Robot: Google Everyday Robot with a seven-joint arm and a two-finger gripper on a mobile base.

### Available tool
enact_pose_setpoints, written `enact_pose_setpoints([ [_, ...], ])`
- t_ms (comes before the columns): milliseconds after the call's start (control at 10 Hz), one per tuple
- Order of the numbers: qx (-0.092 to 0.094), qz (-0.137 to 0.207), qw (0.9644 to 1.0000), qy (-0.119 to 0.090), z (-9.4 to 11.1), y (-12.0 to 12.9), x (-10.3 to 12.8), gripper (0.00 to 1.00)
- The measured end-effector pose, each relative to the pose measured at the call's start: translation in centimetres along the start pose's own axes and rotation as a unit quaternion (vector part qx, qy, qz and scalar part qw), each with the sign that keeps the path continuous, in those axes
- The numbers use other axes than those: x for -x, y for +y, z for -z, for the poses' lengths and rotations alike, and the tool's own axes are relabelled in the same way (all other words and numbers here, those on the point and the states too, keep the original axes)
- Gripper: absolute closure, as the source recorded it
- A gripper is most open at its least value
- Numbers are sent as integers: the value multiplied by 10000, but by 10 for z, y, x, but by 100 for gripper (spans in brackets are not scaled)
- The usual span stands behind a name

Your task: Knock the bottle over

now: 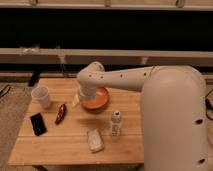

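Smooth matt white arm casing ends in the gripper at nine o'clock of a glossy orange bowl. The table is pale grained wood, the bottle whitish translucent plastic.

Dim warm light; pincer at bowl, perhaps shadowed.

Light wooden slatted table carries:
- white plastic cup, upright, near the left edge;
- flat black rectangular device, in front of the cup;
- dark red elongated item, just beside the device;
- shallow orange bowl, centre;
- flat whitish rectangular packet, near the front edge.
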Motion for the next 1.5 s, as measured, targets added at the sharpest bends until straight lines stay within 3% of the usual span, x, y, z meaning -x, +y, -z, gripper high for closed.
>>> enact_pose_setpoints([
  [300,251,-131,9996,-9,18,21,1,20],
  [600,420,-432,9982,42,40,49,27,20],
  [1000,687,-1056,9919,167,71,93,71,20],
  [1200,807,-1232,9889,184,80,104,81,20],
  [1500,982,-1493,9838,113,94,123,107,20],
])
